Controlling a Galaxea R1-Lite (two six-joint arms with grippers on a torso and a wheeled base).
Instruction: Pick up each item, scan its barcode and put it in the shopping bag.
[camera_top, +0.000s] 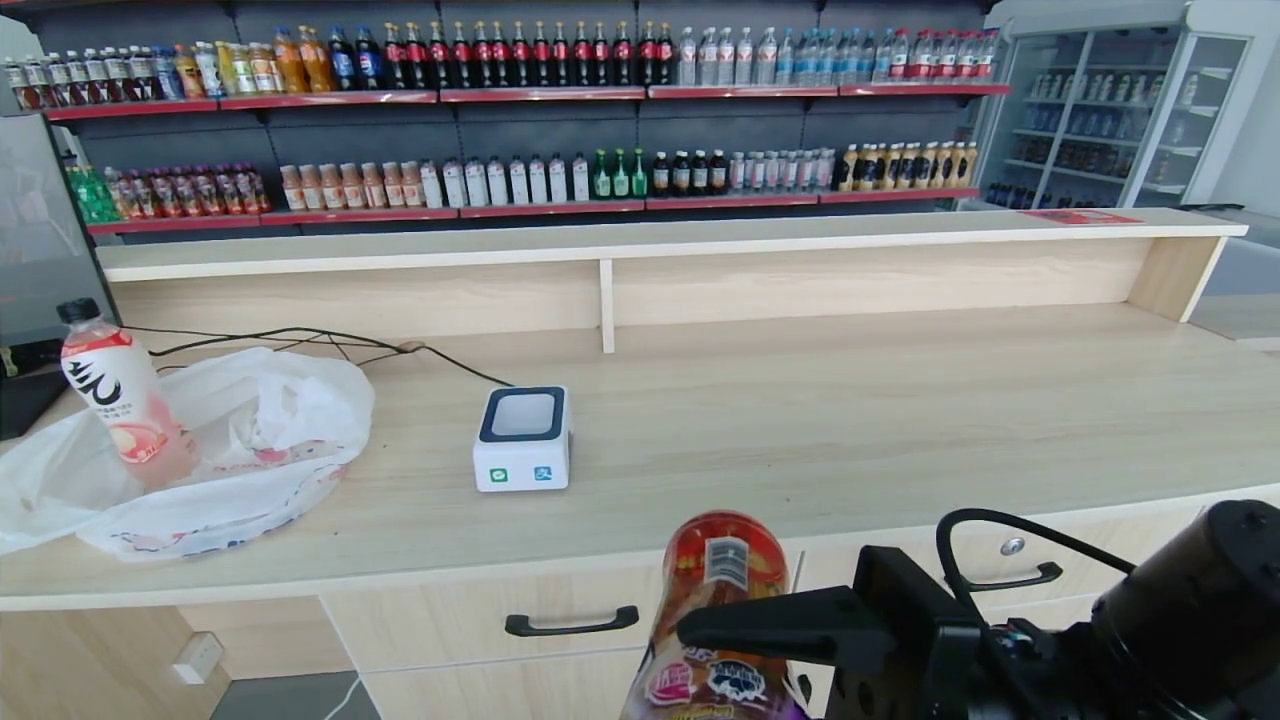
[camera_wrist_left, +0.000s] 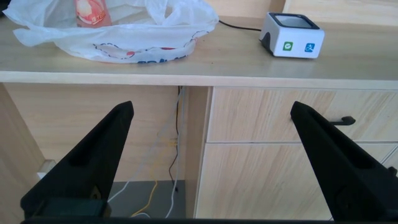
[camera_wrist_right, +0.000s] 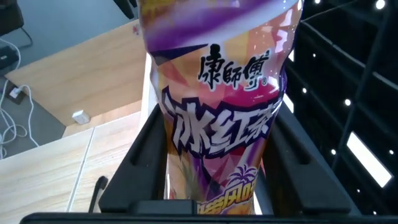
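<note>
- Right gripper (camera_wrist_right: 214, 186) clamps 1 plastic tea bottle (camera_top: 722, 600) around its body, held off the counter's (camera_top: 800, 420) front edge, barcode (camera_top: 726, 562) upward
- Likely full: heavyish, stiff, with a slick label; a mid-body grip suits it
- Left gripper (camera_wrist_left: 211, 107) gapes wide, holding nothing, below counter level
- Scanner (camera_top: 522, 438) sits mid-counter
- Shopping bag (camera_top: 250, 440), soft and slumped, lies farther left with 1 pink drink bottle (camera_top: 118, 395) standing in it

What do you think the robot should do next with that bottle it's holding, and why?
Probably carry the purple-and-orange-labelled plastic bottle forward over the small white box scanner on the wooden counter, barcode turned down. The right gripper has its jaws shut on the bottle near the counter's front edge, barcode facing up.
</note>
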